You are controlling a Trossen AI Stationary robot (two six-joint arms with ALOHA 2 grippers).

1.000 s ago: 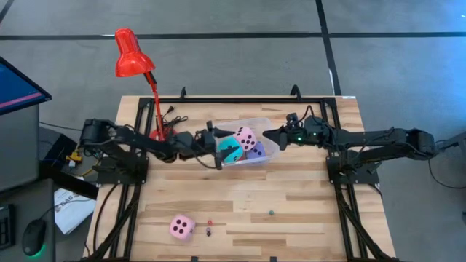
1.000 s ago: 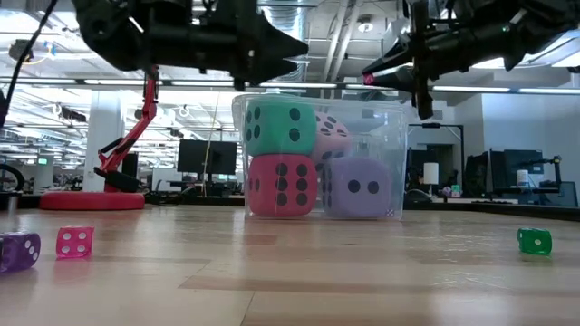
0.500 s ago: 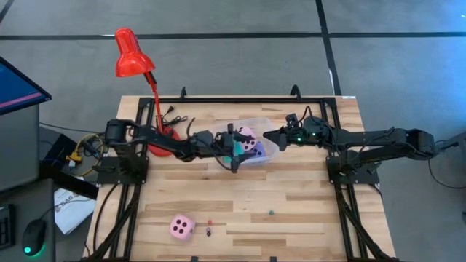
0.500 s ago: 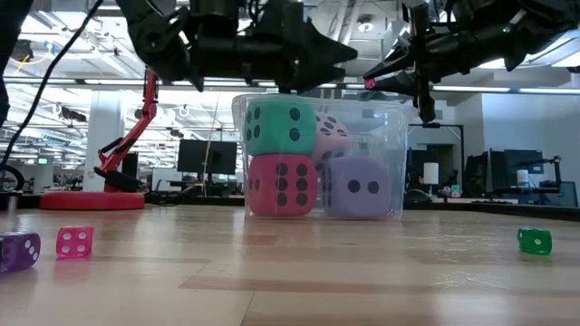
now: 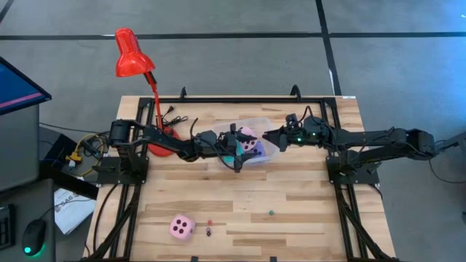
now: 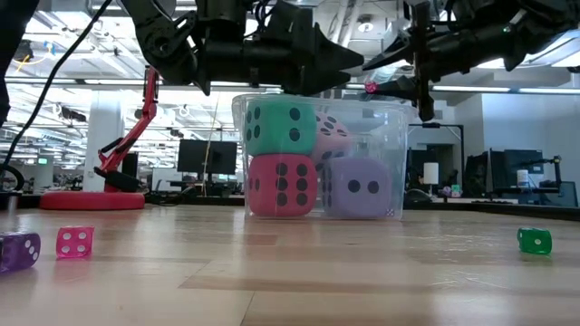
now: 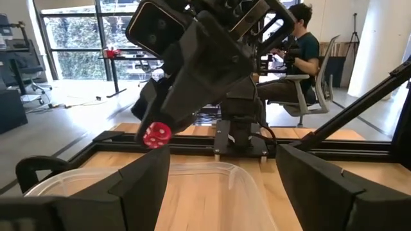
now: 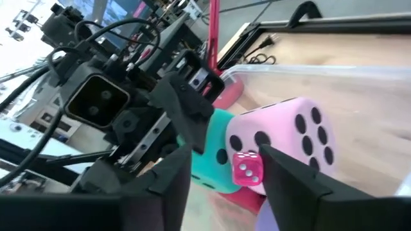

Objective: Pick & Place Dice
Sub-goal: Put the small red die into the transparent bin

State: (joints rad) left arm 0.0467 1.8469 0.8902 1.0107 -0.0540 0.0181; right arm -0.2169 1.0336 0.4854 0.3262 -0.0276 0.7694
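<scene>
A clear tub (image 5: 263, 125) at the table's far middle holds four big dice: cyan (image 6: 279, 127) on red (image 6: 281, 186), pink (image 6: 332, 136) on lavender (image 6: 362, 187). Another big pink die (image 5: 181, 226) rests on the table near the front left. My left gripper (image 5: 240, 148) hovers level over the tub, open, with nothing between its fingers (image 7: 221, 167). My right gripper (image 5: 266, 136) stands at the tub's right rim, open, with a small pink die (image 8: 247, 170) between its fingers, above the big pink die. My right gripper has the small pink die (image 7: 156, 135) in the gap between its fingers, close to the inner face of one finger (image 8: 282, 176) and apart from the other. I cannot tell whether the die touches that finger. The fingers come level from the table's right, above the tub.
A red desk lamp (image 5: 131, 58) stands at the far left, its base beside my left arm. Small dice lie on the table: purple (image 6: 18, 251), pink (image 6: 74, 241) and green (image 6: 535, 240). A person (image 7: 302, 32) sits in the room beyond the table.
My left gripper has gone toward the table's right edge, from the tub's left rim to over the cyan die, then kept still. My right gripper has stayed in place and opened its fingers around the small pink die.
</scene>
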